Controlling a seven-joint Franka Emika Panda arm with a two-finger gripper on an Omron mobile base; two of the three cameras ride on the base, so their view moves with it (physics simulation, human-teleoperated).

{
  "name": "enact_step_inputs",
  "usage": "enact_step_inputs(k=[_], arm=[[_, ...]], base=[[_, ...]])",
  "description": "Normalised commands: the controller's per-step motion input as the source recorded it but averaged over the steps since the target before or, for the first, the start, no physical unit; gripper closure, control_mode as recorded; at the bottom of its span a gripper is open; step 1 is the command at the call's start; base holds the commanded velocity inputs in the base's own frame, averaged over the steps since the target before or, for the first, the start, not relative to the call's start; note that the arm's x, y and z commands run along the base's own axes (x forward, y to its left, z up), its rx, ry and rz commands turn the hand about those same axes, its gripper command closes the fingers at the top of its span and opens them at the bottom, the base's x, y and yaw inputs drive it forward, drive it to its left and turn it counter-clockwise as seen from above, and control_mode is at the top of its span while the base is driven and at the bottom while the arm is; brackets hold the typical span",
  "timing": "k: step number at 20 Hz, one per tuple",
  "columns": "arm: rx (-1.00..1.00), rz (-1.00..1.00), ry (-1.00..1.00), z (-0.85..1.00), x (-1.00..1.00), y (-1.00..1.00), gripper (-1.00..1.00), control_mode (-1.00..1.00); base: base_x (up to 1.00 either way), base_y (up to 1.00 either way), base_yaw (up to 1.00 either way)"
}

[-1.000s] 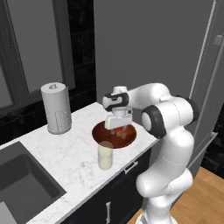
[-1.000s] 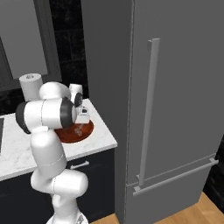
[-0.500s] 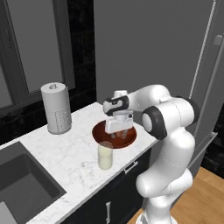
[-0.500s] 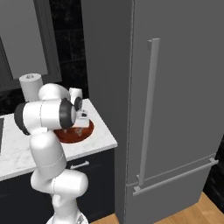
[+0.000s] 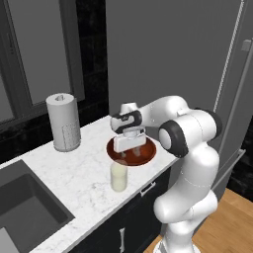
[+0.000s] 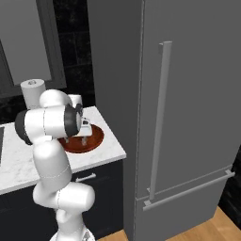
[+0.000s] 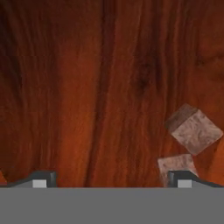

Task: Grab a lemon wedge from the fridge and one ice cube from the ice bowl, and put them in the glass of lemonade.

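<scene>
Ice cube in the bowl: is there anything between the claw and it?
Nothing visible. The open claw hangs low inside the bowl. In the hand view bare wood lies between its tips, and one ice cube sits right by one fingertip, with a second cube just beyond it.

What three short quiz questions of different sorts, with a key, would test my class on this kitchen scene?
1. True or false: the fridge doors are closed.
2. The gripper hangs over: A the sink, B the ice bowl, C the paper towel roll?
3. How many ice cubes lie near the fingers in the hand view?

Key: 1 true; 2 B; 3 two.
</scene>
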Motion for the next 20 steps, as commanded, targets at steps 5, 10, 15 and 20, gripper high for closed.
enact_step_inputs(k=[5, 10, 15, 20], arm=[[-0.01, 0.0, -0.05, 0.0, 0.05, 0.02, -1.0, -1.0], [0.0, -0.01, -0.01, 0.06, 0.0, 0.0, -1.0, -1.0], [0.0, -0.07, 0.0, 0.18, -0.02, -0.04, -1.0, -1.0], [0.0, -0.08, 0.0, 0.34, -0.29, 0.0, -1.0, -1.0]], base=[[0.0, 0.0, 0.0], [0.0, 0.0, 0.0], [0.0, 0.0, 0.0], [0.0, 0.0, 0.0]])
